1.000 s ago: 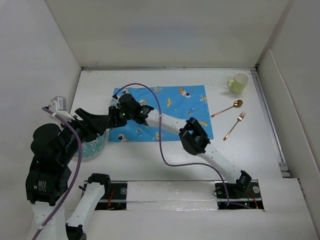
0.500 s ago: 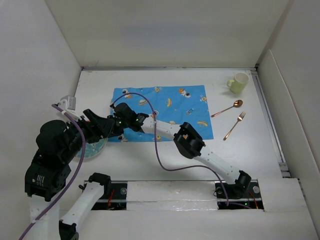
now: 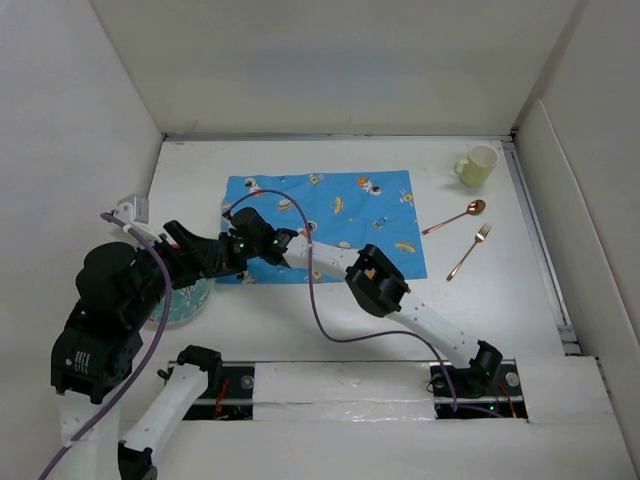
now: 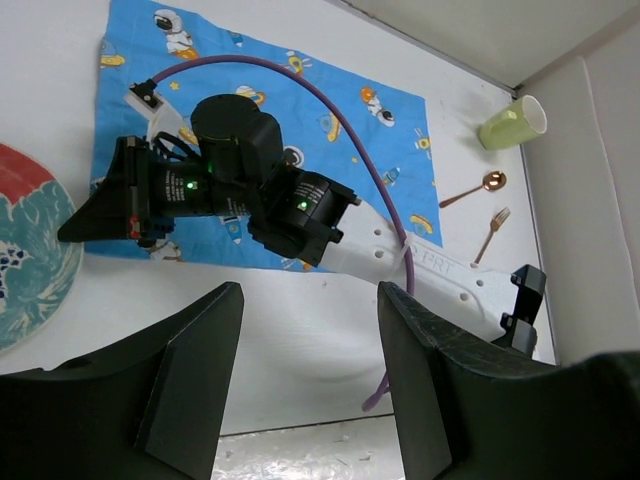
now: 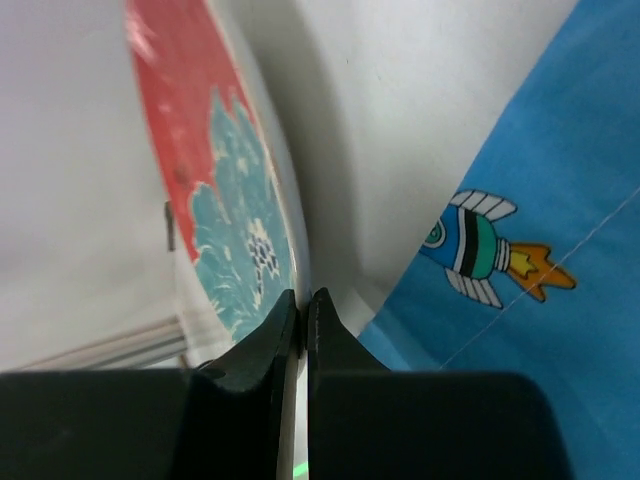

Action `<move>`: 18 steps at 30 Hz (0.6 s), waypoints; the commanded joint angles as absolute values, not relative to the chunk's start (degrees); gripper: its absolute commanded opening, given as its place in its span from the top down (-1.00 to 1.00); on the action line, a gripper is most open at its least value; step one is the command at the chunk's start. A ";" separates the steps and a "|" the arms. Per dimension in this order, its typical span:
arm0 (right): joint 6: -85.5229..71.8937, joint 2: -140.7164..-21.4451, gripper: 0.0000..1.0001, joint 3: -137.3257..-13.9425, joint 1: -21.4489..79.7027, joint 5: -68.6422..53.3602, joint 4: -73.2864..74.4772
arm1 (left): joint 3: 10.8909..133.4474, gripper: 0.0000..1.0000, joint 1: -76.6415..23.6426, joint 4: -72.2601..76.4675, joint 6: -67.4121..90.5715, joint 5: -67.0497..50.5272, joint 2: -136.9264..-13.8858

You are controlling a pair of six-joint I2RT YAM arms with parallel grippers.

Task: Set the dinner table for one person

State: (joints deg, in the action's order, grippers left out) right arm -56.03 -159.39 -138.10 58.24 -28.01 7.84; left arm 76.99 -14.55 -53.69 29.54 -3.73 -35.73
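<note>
The dinner table [image 3: 300, 320] spreads white before both arm bases, bearing a blue space-print placemat [image 3: 350, 200] at its middle, a teal-and-red plate [image 3: 192, 297] off the mat's near-left corner, and a mug [image 3: 478, 165], spoon [image 3: 450, 220] and fork [image 3: 467, 254] far right. The right gripper [image 5: 302, 300] is pinched tight at the plate's thin rim, so a pull could slip off, tip the plate or ruck the mat, while the left gripper [image 4: 305, 300], spread wide and empty above, could knock it. No writing is legible anywhere.
</note>
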 commanded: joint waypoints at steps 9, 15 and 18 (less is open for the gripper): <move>-69.16 -145.38 1.00 -131.74 53.89 -38.93 -18.36 | 85.86 -0.06 -14.77 -54.32 30.15 11.59 -39.28; -72.34 -134.23 1.00 -119.85 47.75 -42.01 -25.66 | 87.72 -0.04 -14.77 -49.67 31.46 13.09 -42.18; -68.40 -125.36 1.00 -107.99 42.39 -42.80 -24.96 | 86.14 -0.04 -14.77 -45.11 32.34 11.87 -44.20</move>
